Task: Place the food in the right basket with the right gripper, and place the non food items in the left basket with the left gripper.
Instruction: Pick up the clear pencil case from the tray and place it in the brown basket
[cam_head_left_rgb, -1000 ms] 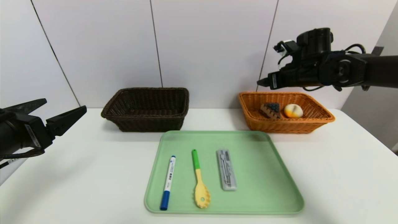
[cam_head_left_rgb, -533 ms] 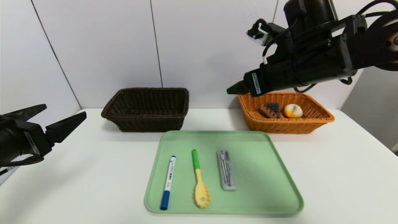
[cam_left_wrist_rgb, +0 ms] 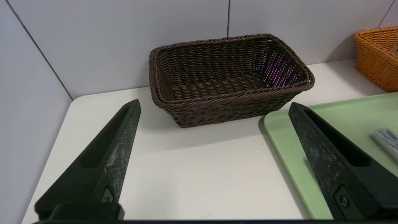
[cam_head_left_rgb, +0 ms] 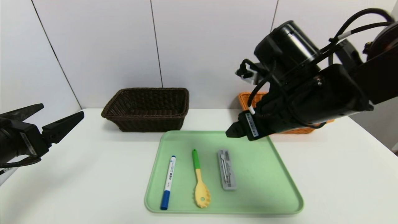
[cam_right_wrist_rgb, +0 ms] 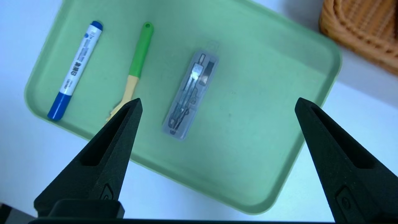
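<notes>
Right gripper (cam_head_left_rgb: pixel 231 132) hanging in the air over the far right part of the green tray (cam_head_left_rgb: pixel 279 189), fingers spread wide, nothing between them. From the wrist cam, same story: both fingers well apart above the tray, grey oblong case (cam_right_wrist_rgb: pixel 190 95) lying flat down below between them, not touched.

Left gripper (cam_head_left_rgb: pixel 53 119) way out at 9 o'clock over the table's left part, fingers also spread wide and empty, pointed toward the dark brown basket (cam_left_wrist_rgb: pixel 230 77).

On the tray, three things lined up side by side, none touching: white marker (cam_head_left_rgb: pixel 168 182) with blue cap at the near end, sitting toward 8 o'clock; yellow slotted spoon (cam_head_left_rgb: pixel 200 182) in the middle, green handle pointing to 12; grey case just right of it.

Dark brown basket at roughly 11 o'clock from the tray, against the wall, looks bare inside. Orange basket (cam_head_left_rgb: pixel 248 99) at about 1 o'clock, mostly hidden behind the right arm, so can't tell what's in it. Food not visible anywhere.
</notes>
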`<action>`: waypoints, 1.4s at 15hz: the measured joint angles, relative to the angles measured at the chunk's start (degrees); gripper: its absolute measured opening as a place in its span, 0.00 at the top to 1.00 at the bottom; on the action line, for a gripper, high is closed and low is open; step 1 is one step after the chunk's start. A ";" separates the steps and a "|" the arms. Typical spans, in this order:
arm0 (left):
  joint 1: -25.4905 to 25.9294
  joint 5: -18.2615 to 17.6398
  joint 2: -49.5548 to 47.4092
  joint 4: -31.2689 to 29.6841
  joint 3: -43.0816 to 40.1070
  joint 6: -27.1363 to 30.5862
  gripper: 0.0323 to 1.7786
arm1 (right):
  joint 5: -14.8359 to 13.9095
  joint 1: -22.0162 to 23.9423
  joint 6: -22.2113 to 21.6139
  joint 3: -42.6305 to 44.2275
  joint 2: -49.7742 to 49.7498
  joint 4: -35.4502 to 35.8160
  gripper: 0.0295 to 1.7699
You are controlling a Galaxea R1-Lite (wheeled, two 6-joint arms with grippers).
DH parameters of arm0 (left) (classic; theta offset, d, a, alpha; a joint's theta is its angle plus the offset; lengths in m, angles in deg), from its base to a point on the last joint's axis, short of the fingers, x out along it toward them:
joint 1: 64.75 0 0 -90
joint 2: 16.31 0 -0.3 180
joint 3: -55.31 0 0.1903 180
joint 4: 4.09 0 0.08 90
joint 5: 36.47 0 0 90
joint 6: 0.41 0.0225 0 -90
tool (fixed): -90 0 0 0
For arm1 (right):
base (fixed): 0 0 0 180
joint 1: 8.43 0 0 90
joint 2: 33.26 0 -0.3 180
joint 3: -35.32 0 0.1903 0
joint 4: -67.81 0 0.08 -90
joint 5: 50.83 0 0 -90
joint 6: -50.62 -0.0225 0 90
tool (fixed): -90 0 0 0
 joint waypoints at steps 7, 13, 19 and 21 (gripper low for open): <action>-0.41 -0.10 -1.01 0.16 -1.13 0.61 0.05 | -3.72 -4.60 -16.35 -1.05 7.47 -3.64 0.04; -0.37 -0.07 -2.10 0.44 -2.12 0.66 0.05 | -4.46 -5.32 -21.53 -3.24 12.93 -1.35 0.04; -0.30 0.00 -2.28 0.44 -2.40 0.57 0.05 | -3.94 -5.16 -21.98 -5.12 15.80 2.97 0.04; -0.30 0.06 -2.30 0.44 -2.76 0.52 0.05 | -3.96 -4.90 -22.08 -5.32 16.43 3.11 0.04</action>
